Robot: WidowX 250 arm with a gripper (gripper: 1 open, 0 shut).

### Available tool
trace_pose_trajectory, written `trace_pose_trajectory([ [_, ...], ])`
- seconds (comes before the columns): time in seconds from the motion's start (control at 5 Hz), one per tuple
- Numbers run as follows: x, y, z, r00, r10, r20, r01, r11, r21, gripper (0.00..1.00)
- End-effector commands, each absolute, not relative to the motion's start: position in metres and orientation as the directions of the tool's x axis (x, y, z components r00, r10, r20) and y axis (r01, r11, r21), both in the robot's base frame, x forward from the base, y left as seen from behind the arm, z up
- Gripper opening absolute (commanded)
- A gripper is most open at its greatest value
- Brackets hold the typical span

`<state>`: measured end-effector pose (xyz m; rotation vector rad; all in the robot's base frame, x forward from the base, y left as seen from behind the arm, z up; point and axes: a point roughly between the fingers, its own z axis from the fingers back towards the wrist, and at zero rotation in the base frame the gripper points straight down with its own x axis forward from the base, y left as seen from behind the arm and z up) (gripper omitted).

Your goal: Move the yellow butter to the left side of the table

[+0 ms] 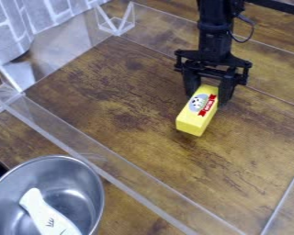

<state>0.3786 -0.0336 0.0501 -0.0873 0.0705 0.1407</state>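
Sitting nearest the camera, a round steel bowl (45, 196) is holding a white object (39, 213) that looks like a utensil, though the view is too soft to be sure. Beyond it, the clear acrylic edging (82, 147) is crossing the dark wood counter (113, 101). Further in, right of centre, the yellow butter (198, 113) is held up off the counter with its long axis running from lower left to upper right, its label end pointing away. The black gripper (209, 95) is pointing straight down, its fingers (191, 92) clamping the block's far end.
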Motion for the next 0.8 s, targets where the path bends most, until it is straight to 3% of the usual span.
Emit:
trace_pose_trajectory([
  [0.0, 0.390, -0.025, 0.110, 0.986, 0.150, 0.078, -0.140, 0.984, -0.112, 0.00],
  [0.6, 0.387, -0.016, 0.123, 0.983, 0.159, 0.094, -0.148, 0.982, -0.114, 0.00],
])
